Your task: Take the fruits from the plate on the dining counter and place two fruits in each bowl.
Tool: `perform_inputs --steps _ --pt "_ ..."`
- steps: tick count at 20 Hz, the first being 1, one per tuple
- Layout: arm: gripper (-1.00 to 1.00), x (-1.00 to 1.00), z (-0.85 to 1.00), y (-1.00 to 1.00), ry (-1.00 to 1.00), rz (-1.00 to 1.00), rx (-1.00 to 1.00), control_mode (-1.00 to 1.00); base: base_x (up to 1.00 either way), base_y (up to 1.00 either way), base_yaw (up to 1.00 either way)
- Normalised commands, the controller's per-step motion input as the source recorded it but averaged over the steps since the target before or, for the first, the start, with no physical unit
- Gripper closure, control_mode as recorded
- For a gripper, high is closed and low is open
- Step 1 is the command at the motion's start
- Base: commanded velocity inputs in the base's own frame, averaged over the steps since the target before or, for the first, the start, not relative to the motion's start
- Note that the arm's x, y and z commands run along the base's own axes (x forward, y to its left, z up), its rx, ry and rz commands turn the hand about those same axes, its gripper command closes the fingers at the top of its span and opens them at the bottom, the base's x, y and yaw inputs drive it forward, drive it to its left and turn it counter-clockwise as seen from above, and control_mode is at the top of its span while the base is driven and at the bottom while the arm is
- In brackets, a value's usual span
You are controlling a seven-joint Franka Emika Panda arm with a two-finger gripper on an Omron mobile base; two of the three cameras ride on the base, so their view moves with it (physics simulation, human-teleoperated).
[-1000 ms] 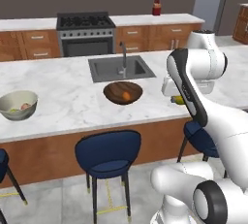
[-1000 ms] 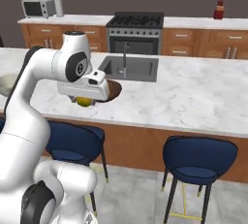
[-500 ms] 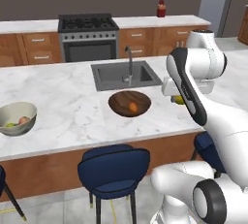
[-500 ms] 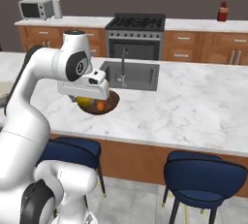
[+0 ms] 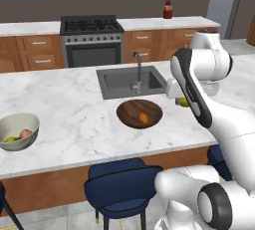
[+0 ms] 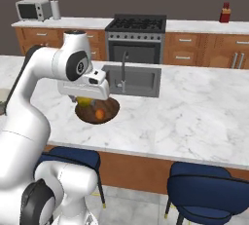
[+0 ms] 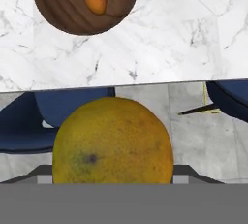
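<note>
My gripper (image 5: 183, 102) is shut on the olive-yellow fruit (image 7: 112, 140), which hides the fingertips in the hand view. It hangs in front of the dining counter's edge, just right of the dark wood bowl (image 5: 139, 113) in the left base view. That bowl (image 7: 85, 2) holds the orange fruit (image 5: 143, 118). In the right base view the held fruit (image 6: 85, 103) sits under the hand by the bowl's (image 6: 97, 111) rim. The cream bowl (image 5: 17, 131) at far left holds the yellow-green fruit (image 5: 11, 139) and the pinkish-red fruit (image 5: 25, 134). The plate is out of view.
A sink with a faucet (image 5: 133, 77) is set into the counter behind the wood bowl. Blue stools (image 5: 122, 186) stand under the counter's front edge. A stove (image 5: 92, 37) and a red bottle (image 5: 168, 10) are along the back wall.
The whole picture has shifted, so the base has driven toward the counter; both bowls now sit lower in the views. The olive-yellow fruit has stayed in the gripper.
</note>
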Motion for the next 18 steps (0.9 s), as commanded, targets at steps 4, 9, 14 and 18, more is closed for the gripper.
perform_inputs --steps 4,9,14,18 --pt "1.0 0.93 0.0 0.45 0.0 0.0 0.0 -1.0 0.0 0.0 0.0" --pt "1.0 1.0 -0.05 0.46 0.01 0.0 0.0 -1.0 0.0 0.0 0.0" --pt "1.0 0.93 -0.31 0.07 0.0 0.0 0.0 -1.0 0.0 0.0 0.0" --pt "1.0 0.88 -0.54 0.0 0.0 0.0 0.0 -1.0 0.0 0.0 0.0"
